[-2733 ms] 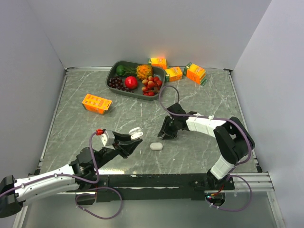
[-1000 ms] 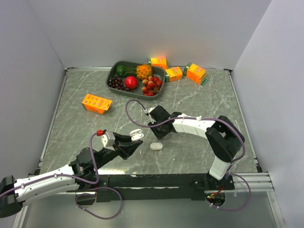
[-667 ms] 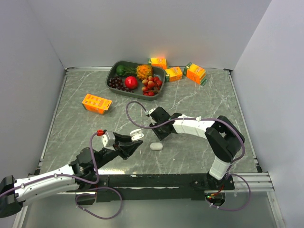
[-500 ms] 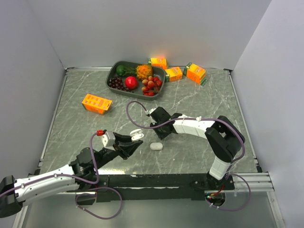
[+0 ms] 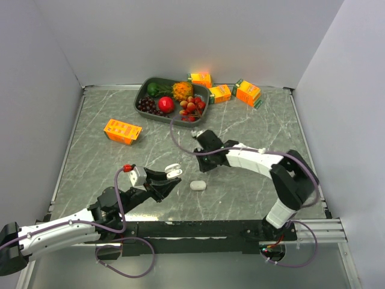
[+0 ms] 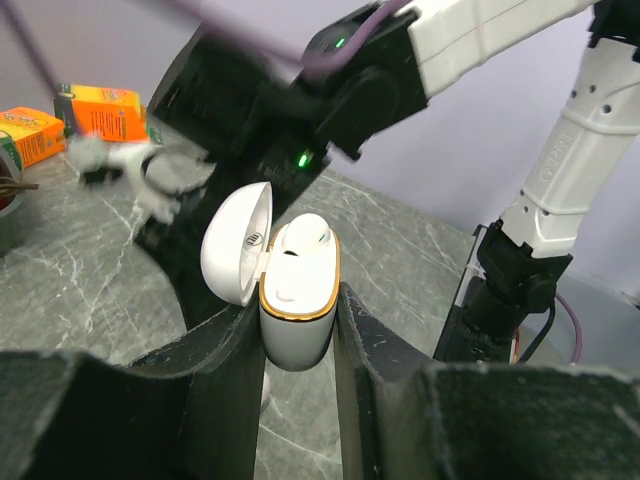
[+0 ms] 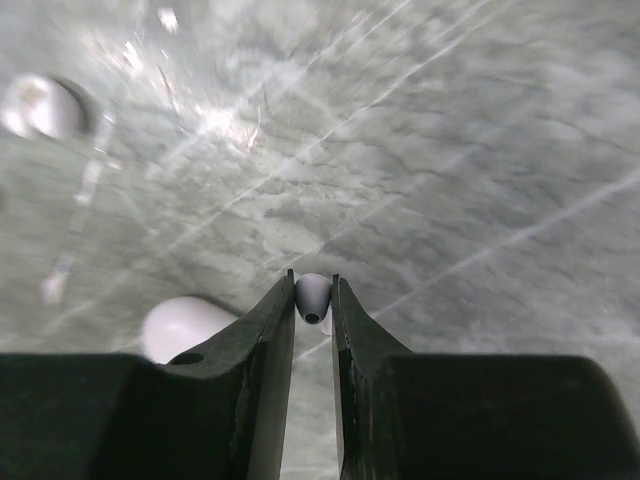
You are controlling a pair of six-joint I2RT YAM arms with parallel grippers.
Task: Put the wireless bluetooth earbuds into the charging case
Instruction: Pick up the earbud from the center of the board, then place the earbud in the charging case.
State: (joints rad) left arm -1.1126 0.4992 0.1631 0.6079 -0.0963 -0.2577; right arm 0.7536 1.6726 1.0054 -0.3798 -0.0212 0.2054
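Observation:
My left gripper (image 6: 298, 300) is shut on an open white charging case (image 6: 297, 322) with a gold rim, holding it upright above the table. Its lid is tipped back to the left, and one white earbud (image 6: 306, 232) sits in a slot. In the top view the case (image 5: 172, 170) is left of centre. My right gripper (image 7: 313, 300) is shut on a small white earbud (image 7: 313, 291), pinched at the fingertips above the marble. In the top view the right gripper (image 5: 201, 167) is just right of the held case and apart from it.
A closed white case (image 5: 198, 185) lies on the table below the right gripper and shows in the right wrist view (image 7: 185, 325). A dark fruit tray (image 5: 142, 94) is at the back. Orange cartons lie at the left (image 5: 123, 130) and back right (image 5: 248, 92).
The right arm first swung left toward the held case, then its gripper turned while staying in about the same place. The left arm and the case have stayed still.

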